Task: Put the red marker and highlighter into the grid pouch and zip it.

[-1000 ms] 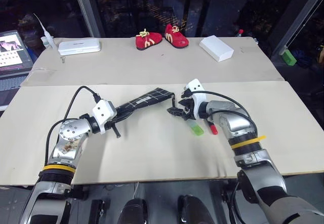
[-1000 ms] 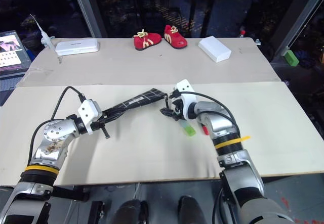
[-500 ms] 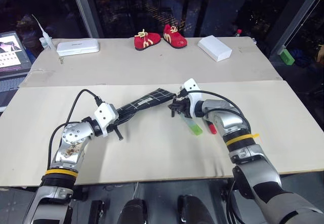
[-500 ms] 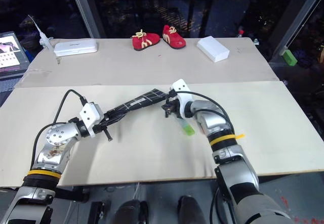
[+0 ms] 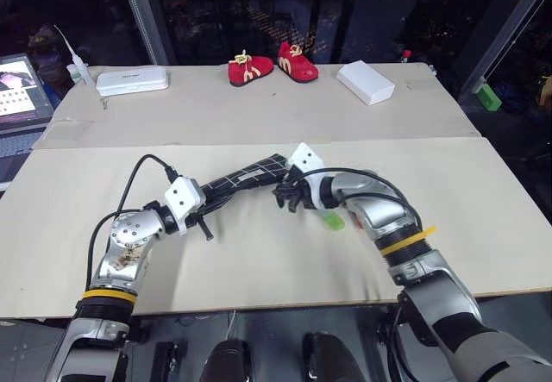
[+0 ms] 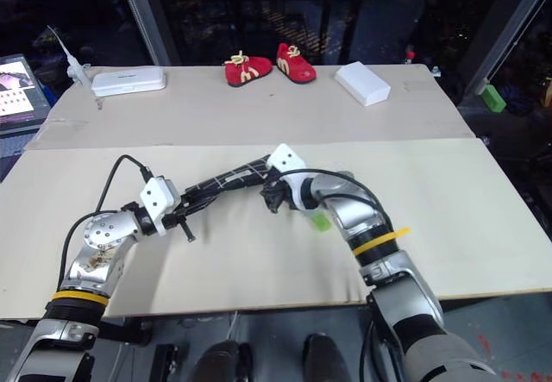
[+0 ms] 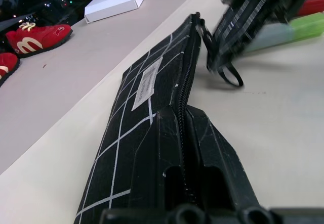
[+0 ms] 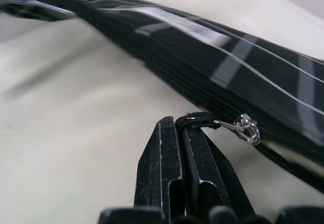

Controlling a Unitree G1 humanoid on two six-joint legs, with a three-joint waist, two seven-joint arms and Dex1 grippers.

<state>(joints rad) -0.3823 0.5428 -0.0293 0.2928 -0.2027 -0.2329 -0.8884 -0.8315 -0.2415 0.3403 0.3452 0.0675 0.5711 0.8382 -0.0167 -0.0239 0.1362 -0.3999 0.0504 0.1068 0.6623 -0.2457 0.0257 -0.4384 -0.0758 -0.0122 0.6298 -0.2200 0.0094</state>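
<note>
The left claw clamps one end of the grid pouch, holding it lifted off the table. Its wrist view shows the white label and zipper teeth running away from the fingers. The right claw is closed on the black pull cord by the metal slider. Just beyond it lies the highlighter; the left wrist view adds the red marker beside it.

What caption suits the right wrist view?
Right pincer pinches the zipper pull cord of the grid pouch.
</note>
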